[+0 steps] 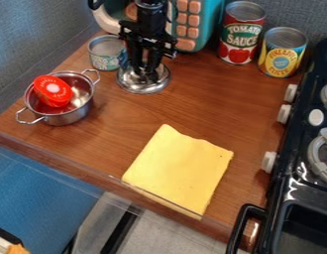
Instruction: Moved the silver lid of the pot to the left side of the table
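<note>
The black gripper [147, 73] hangs from the top edge, low over the silver lid [143, 87]. The lid lies on the brown table at the upper middle, right of the pot, and the gripper's lower end covers its centre. Whether the lid's knob is held is hidden. At the left of the table stands the silver pot [75, 115], uncovered, with a red-lidded item [52, 91] inside it.
A small light-blue can [106, 53] stands close behind the lid, near a teal toy [190, 25]. Two cans, tomato sauce [242, 34] and pineapple [283, 52], stand at the upper right. A yellow cloth [179, 171] lies in front; a black stove [305, 163] borders the right.
</note>
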Robot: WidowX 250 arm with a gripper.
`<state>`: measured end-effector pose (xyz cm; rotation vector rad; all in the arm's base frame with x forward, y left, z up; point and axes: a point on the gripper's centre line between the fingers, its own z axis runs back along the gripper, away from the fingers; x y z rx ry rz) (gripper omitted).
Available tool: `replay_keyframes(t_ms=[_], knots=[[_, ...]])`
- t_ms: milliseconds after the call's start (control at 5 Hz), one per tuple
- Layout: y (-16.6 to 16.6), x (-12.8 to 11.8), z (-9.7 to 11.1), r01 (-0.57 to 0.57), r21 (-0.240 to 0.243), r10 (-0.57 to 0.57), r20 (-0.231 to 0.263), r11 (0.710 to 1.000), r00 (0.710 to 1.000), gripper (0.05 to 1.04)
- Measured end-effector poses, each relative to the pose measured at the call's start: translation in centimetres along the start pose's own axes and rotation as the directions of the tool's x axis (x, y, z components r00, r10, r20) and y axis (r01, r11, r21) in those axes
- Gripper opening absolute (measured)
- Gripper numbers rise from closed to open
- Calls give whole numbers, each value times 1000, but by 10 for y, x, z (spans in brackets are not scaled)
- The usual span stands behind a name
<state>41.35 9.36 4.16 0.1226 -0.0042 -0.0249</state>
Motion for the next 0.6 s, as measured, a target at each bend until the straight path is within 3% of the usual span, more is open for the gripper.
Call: replay_keyframes(t_ms=[200, 400, 600], knots=[[3, -7, 11, 18, -3, -18, 18, 1000, 1000, 924], [13, -14, 30, 5, -8, -5, 58, 1000, 998, 1009], [18, -18, 40, -10, -10, 10, 69, 1000, 998, 1005]])
